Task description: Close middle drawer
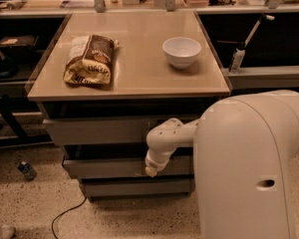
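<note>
Gripper (150,170) sits at the tip of the arm, low and touching the front panel of the middle drawer (104,167), toward the panel's right of centre; whether it is open or closed cannot be told from this view. Nearest the camera, the robot's white body (249,163) fills the lower right and hides the right end of the cabinet. From it the arm (167,136) reaches left across the drawer fronts, bends at a rounded joint level with the top drawer (94,131), then drops steeply so its last link points down and slightly left onto the panel. The middle drawer lies between the top drawer and the bottom drawer (134,187), and a dark gap shows above its front, which stands a little forward of the bottom one, so I judge it not yet fully shut. The hand is still, not pushing just now: contact is made and the drawer is partly in. The next move calls for a steady, level press straight into the cabinet, keeping the tip on the plain panel so it does not slide off sideways or down. On the floor to the left lie a small bottle (27,170) and a dark cable (65,215). Farther back, on the bench (139,78), a chip bag (89,59) rests at left and a white bowl (181,51) at right, well apart from each other
</note>
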You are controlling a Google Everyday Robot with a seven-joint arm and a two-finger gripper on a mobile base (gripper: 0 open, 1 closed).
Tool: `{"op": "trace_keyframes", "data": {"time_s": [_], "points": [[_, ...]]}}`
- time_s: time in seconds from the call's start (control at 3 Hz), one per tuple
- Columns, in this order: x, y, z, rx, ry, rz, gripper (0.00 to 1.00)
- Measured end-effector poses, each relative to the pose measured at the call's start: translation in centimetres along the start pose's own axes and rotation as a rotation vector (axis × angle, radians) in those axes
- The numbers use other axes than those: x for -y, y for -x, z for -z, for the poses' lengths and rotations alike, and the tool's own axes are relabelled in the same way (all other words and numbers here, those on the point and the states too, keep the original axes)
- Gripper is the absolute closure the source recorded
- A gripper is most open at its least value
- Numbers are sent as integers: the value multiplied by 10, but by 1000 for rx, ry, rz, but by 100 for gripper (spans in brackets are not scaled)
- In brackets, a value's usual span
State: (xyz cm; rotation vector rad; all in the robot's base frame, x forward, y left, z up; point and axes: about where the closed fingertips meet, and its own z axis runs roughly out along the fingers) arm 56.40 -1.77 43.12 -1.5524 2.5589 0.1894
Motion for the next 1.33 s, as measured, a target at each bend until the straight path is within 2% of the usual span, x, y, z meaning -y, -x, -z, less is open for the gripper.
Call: {"op": "trace_keyframes", "data": {"time_s": [0.67,1.0,1.33], "points": [[0,0,0,0,0,0,11],[0,0,0,0,0,0,0],[0,0,0,0,0,0,0]]}}
